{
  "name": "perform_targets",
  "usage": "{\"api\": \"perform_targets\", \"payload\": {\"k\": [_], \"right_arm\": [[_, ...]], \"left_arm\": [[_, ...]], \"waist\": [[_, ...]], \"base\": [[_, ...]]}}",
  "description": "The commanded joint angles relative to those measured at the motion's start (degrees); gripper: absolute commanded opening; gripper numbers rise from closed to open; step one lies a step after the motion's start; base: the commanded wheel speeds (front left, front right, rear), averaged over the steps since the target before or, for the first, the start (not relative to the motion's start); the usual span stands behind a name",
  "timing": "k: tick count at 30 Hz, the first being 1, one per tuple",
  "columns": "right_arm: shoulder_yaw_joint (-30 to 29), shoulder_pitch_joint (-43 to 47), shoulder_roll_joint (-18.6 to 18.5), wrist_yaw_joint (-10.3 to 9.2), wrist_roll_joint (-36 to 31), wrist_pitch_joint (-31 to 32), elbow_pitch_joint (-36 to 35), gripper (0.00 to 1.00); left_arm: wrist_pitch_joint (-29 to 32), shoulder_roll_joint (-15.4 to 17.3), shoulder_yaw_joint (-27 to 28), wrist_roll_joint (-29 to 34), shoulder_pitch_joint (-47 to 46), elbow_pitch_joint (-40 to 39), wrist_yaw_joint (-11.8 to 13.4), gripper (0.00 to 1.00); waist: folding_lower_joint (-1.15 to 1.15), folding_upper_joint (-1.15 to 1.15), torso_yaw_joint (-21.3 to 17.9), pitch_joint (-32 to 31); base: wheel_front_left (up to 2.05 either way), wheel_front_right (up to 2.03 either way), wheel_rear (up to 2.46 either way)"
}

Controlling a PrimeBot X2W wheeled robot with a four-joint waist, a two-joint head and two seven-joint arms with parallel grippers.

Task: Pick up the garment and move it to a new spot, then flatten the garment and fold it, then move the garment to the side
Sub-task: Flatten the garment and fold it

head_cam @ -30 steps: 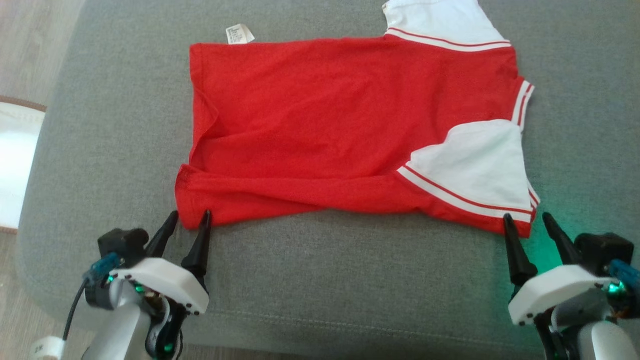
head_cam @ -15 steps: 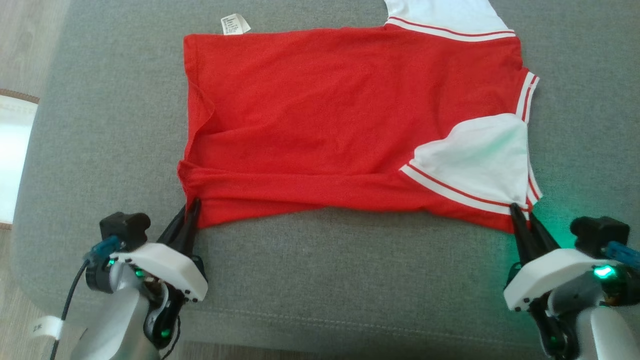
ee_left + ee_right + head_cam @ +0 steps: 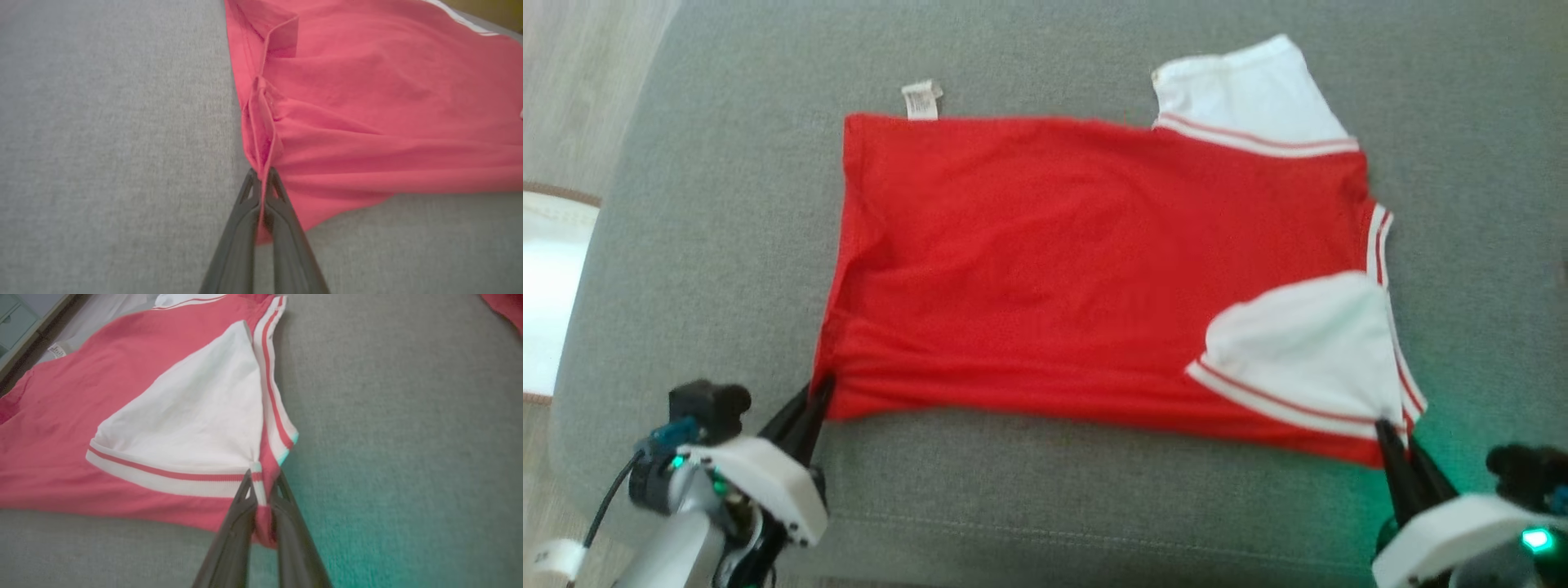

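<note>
Left gripper (image 3: 822,387) clamped on red garment (image 3: 1054,245) near-left corner, right gripper (image 3: 1385,428) pinching corner by white sleeve (image 3: 1307,343), garment flat on grey cushion (image 3: 1094,490)

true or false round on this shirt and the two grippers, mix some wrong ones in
1. The left gripper is shut on the shirt's near corner. True.
2. The right gripper hangs open above the shirt. False: it is shut on the shirt's edge by a sleeve.
3. The shirt is blue. False: it is red with white sleeves.
4. A white tag pokes out at the shirt's far edge. True.
</note>
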Motion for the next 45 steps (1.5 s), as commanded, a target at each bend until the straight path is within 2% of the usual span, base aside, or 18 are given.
{"api": "perform_targets", "payload": {"k": [1,6,7,8,9,13,19,24,28,39,42,45], "right_arm": [[0.7,0.7,-0.6,0.37,0.6,-0.1,-2.4,0.0],[2.0,3.2,-0.6,0.37,1.7,0.0,-3.3,0.0],[2.4,3.6,-0.6,0.37,1.9,0.1,-3.4,0.09],[2.9,4.0,-0.6,0.37,2.4,0.2,-3.6,0.4],[3.3,4.2,-0.6,0.37,2.7,0.3,-3.6,1.0],[3.1,3.4,-0.6,0.37,0.4,-2.2,-4.7,1.0],[1.8,-0.1,-0.6,0.37,-5.2,-8.8,-8.8,1.0],[1.6,-3.1,-0.6,0.37,-8.0,-10.1,-12.5,1.0],[1.2,-4.0,-0.6,0.37,-8.5,-9.9,-14.2,1.0],[0.7,-3.4,-0.6,0.37,-7.4,-9.4,-15.0,1.0],[0.6,-3.9,-0.6,0.37,-7.1,-9.2,-15.2,1.0],[1.1,-5.0,-0.6,0.37,-7.2,-9.3,-15.6,1.0]], "left_arm": [[1.0,3.1,2.3,-0.6,-0.2,-2.0,0.5,0.0],[3.0,4.2,2.1,-1.1,1.9,-5.8,1.0,0.0],[3.4,4.3,2.2,-1.3,2.3,-6.6,1.3,0.36],[3.7,4.3,2.3,-1.4,2.8,-7.2,1.8,1.0],[4.1,4.3,2.4,-1.7,3.3,-7.7,2.2,1.0],[3.5,3.4,3.2,-2.6,4.7,-9.4,4.0,1.0],[-4.2,0.8,5.9,-1.1,5.9,-14.3,9.4,1.0],[-7.2,0.1,6.7,2.0,5.6,-19.1,13.1,1.0],[-7.3,0.5,6.7,3.6,5.4,-22.1,14.7,1.0],[-5.3,2.1,6.5,4.3,4.6,-23.7,15.6,1.0],[-3.8,2.0,5.9,4.1,1.5,-22.8,14.6,1.0],[-1.6,1.5,4.8,3.3,-4.1,-19.7,12.4,1.0]], "waist": [[0.0,0.0,-0.4,-0.5],[0.0,0.0,-1.3,-1.1],[0.0,0.0,-1.5,-1.3],[0.0,0.0,-1.7,-1.5],[0.0,0.0,-1.9,-1.6],[0.0,0.0,-2.2,-2.7],[0.0,0.0,-1.5,-5.1],[0.0,0.0,-1.2,-6.5],[0.0,0.0,-1.2,-7.3],[0.0,0.0,-1.7,-7.0],[0.0,0.0,-1.8,-5.2],[0.0,0.0,-2.3,-2.5]], "base": [[0.0,0.0,0.0],[0.0,0.0,0.0],[0.0,0.0,0.0],[0.0,0.0,0.0],[0.0,0.0,0.0],[0.0,0.0,0.0],[0.0,0.0,0.0],[0.0,0.0,0.0],[0.0,0.0,0.0],[0.0,0.0,0.0],[0.0,0.0,0.0],[0.0,0.0,0.0]]}}
